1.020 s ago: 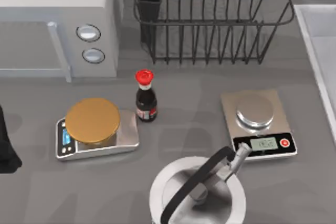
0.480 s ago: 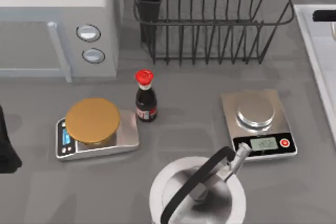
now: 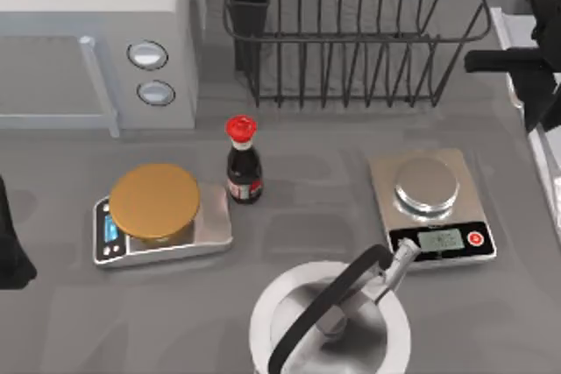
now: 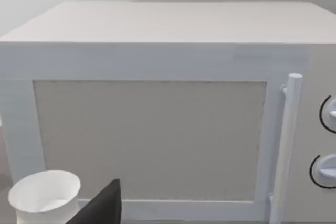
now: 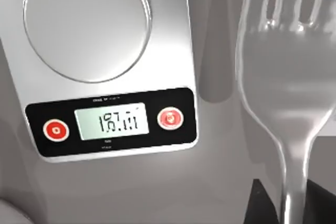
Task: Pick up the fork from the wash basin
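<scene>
The fork [image 5: 286,77] is a shiny silver utensil seen close up in the right wrist view, tines pointing away. Its thin handle runs down between two dark fingers [image 5: 261,205] of my right gripper [image 5: 292,208], which is shut on it. The fork hangs above the grey counter beside the steel scale [image 5: 110,61]. From above, my right arm [image 3: 526,72] is a black shape at the far right, over the pale rim of the wash basin [image 3: 542,159]. My left arm [image 3: 10,251] stays parked at the left edge.
A white microwave [image 3: 96,50] stands at the back left and a black wire dish rack [image 3: 351,32] at the back middle. A soy sauce bottle [image 3: 243,159], a scale with a gold disc [image 3: 158,208] and a kettle [image 3: 329,321] occupy the counter. A white cup [image 4: 44,198] stands by the microwave.
My right arm has come into the top view from the right edge, over the wash basin's rim, and reaches further left than half a second ago. The left arm has not moved.
</scene>
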`<state>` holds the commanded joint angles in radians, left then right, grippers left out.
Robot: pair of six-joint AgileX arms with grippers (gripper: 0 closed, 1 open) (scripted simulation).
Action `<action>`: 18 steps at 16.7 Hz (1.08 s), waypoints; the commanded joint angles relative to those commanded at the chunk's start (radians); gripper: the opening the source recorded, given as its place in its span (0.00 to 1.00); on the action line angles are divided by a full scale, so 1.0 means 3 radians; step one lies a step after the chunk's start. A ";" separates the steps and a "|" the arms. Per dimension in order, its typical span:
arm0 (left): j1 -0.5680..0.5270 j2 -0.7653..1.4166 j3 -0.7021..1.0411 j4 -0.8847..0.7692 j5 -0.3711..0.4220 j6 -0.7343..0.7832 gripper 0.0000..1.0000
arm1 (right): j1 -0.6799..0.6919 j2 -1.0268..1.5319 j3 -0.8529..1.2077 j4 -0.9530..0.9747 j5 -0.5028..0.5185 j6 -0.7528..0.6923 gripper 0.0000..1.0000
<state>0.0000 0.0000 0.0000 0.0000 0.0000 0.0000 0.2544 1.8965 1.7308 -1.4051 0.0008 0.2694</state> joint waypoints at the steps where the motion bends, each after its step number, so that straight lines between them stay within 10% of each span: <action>1: 0.0000 0.0000 0.0000 0.0000 0.0000 0.0000 1.00 | 0.0000 0.0000 0.0000 0.0000 0.0000 0.0000 0.00; 18: 0.0000 0.0000 0.0000 0.0000 0.0000 0.0000 1.00 | 0.0013 0.0194 -0.1207 0.1401 0.0001 0.0016 0.00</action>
<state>0.0000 0.0000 0.0000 0.0000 0.0000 0.0000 0.2582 1.9546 1.3686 -0.9847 0.0012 0.2742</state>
